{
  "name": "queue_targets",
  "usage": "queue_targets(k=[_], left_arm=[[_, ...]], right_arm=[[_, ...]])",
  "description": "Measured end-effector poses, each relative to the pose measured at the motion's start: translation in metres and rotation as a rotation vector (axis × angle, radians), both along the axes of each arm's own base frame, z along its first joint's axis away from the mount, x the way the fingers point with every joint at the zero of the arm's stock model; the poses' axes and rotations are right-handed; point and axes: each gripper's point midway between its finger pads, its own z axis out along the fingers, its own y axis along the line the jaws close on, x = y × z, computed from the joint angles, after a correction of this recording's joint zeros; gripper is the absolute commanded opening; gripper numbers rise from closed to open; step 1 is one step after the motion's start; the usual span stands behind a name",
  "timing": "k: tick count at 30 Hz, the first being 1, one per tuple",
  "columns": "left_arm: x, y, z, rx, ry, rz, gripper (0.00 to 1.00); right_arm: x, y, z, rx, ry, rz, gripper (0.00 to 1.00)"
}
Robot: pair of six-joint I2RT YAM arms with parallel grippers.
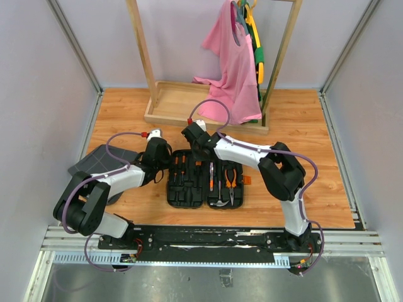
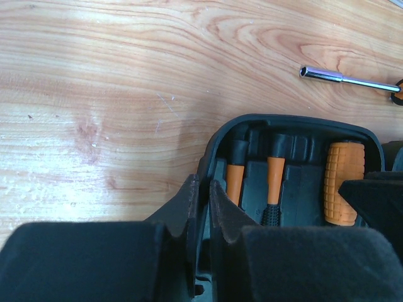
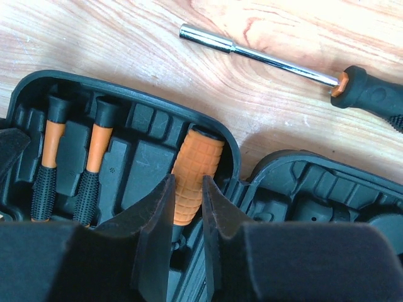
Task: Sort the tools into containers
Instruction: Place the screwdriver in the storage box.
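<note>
At lower centre the fingers (image 3: pixel 153 233) are opening by an orange ribbed handle (image 3: pixel 198 170) in the black tool case (image 3: pixel 141 160), with a nut driver (image 3: pixel 283 62) on the counter (image 3: pixel 94 44) at upper right.

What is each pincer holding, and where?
Left pincer pinches the tool case by its side wall; right pincer holds nothing, by the ribbed orange handle.

Pale walls (image 1: pixel 38 75), wooden tabletop (image 1: pixel 126 113), clothes rack (image 1: pixel 142 56)

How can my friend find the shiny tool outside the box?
Find the open black tool case on the wooden table. Just outside its rounded edge lies a screwdriver with a shiny silver shaft and black handle. Its neighbours sit in the case's slots; this one lies on bare wood.
</note>
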Motion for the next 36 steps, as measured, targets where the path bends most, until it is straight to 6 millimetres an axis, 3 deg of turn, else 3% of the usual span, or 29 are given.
queue_targets(k=[11, 22, 36], left_arm=[[0.000, 0.000, 0.000, -0.003, 0.000, 0.000, 0.00], [0.000, 0.000, 0.000, -0.005, 0.001, -0.001, 0.00], [0.000, 0.000, 0.000, -0.005, 0.001, -0.002, 0.00]], right_arm=[[0.014, -0.006, 0.007, -0.004, -0.037, -0.007, 0.32], [-0.010, -0.020, 0.039, 0.087, -0.051, 0.001, 0.23], [-0.038, -0.011, 0.011, 0.077, 0.103, 0.016, 0.20]])
